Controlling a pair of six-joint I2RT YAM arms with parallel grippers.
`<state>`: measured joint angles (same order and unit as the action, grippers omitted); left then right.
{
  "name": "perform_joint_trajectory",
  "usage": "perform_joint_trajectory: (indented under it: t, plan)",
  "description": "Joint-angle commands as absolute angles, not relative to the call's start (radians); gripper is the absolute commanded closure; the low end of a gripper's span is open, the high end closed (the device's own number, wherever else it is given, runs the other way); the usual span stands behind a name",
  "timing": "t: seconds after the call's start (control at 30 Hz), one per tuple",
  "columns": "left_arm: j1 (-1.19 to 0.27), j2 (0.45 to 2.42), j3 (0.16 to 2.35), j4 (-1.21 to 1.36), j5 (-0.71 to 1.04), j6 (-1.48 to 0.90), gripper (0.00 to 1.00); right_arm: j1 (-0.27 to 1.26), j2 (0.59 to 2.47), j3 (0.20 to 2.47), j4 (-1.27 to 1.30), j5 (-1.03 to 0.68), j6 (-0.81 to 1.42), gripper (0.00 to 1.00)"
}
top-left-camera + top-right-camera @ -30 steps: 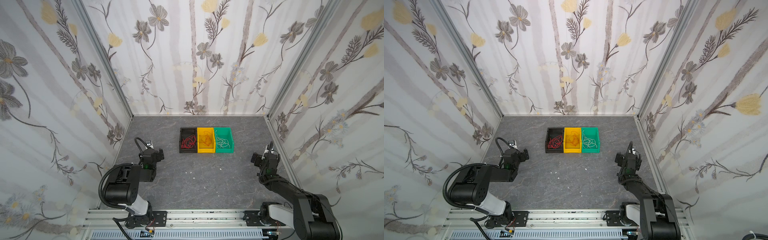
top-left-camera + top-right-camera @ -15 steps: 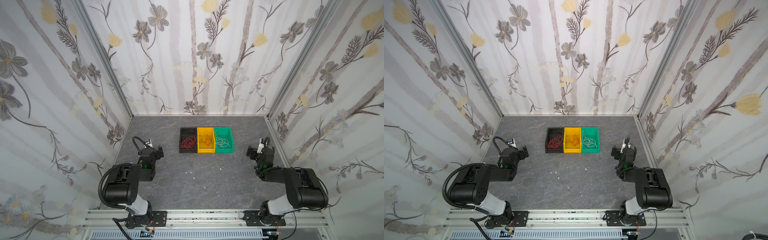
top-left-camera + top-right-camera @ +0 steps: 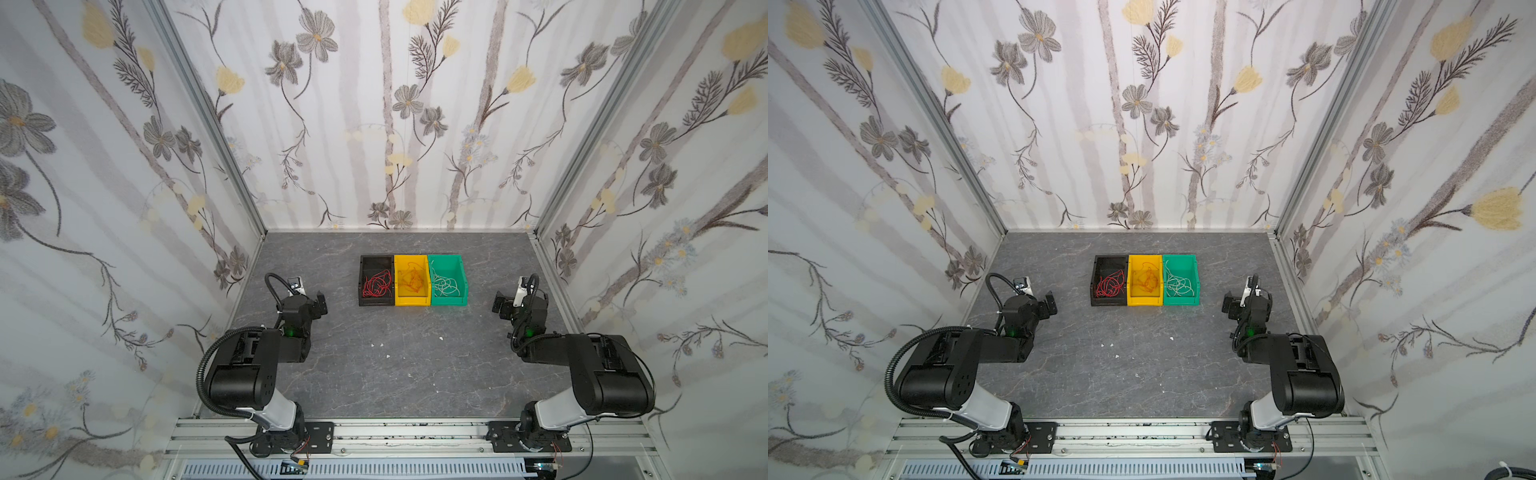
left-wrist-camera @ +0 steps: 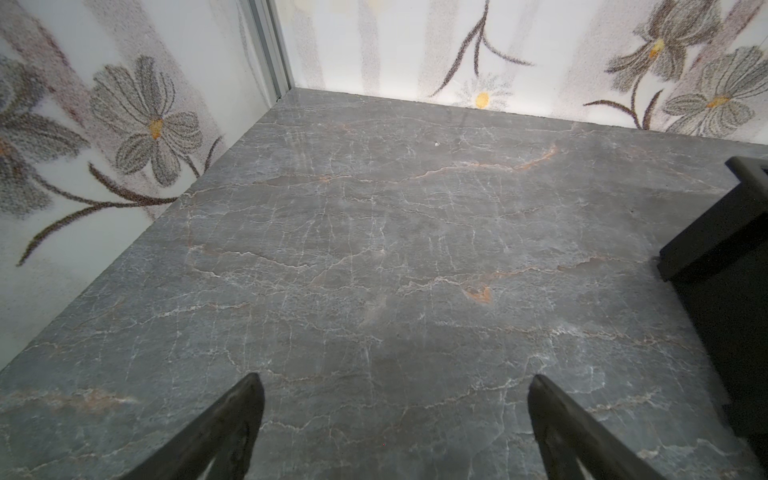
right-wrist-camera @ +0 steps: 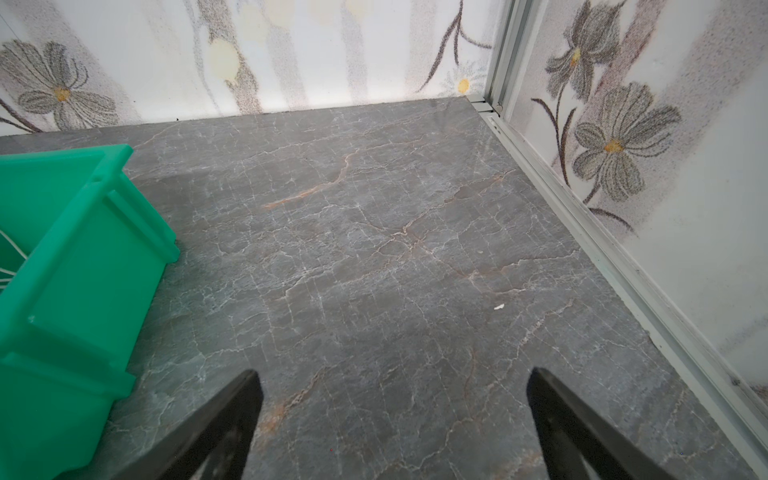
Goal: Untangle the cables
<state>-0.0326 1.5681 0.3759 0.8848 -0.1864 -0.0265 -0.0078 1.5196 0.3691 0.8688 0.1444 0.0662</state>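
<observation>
Cables [image 3: 411, 282]: three loose, curly bundles, sorted by colour into three bins standing wall to wall in a row on the grey tabletop [image 3: 374, 374], with the yellow bin [image 3: 412, 301] in the middle of the row.

Far left of the yellow bin and a little nearer the front edge: left gripper [image 4: 395, 377], low over the tabletop, jaws spread wide, only bare stone between them. Well apart from every bin in both top views. In the left wrist view, just a dark corner of the black bin [image 4: 727, 249] at the edge.

Touching the yellow bin on its left: black bin [image 3: 376, 302], with red cables [image 3: 377, 286] heaped in its front half, loops overlapping.

Inside the yellow bin: orange cables [image 3: 412, 280], a small knot near the middle, hard to read against the yellow floor.

Touching the yellow bin on its right: green bin [image 3: 448, 301], with white cables [image 3: 445, 286] in open loops across its floor. A few white strands showing inside it in the right wrist view.

In front of the yellow bin, on open tabletop: a few tiny white scraps [image 3: 379, 345], well apart from one another.

Far right of the yellow bin, about level with the left gripper: right gripper [image 5: 393, 370], jaws spread wide too, only tabletop between them, green bin [image 5: 83, 270] off to one side and clear of the jaws.
</observation>
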Motion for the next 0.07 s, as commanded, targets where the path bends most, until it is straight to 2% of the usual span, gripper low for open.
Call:
perform_joint_trajectory:
  t: [0.0,0.03]
  plan:
    - [-0.031,1.568,0.379,0.929,-0.186,-0.03,0.0,-0.005,1.513,0.365,0.893,0.141,0.045,0.01]
    - [-0.031,1.568,0.379,0.93,-0.185,-0.029,0.0,-0.004,1.514,0.365,0.892,0.138,0.043,0.01]
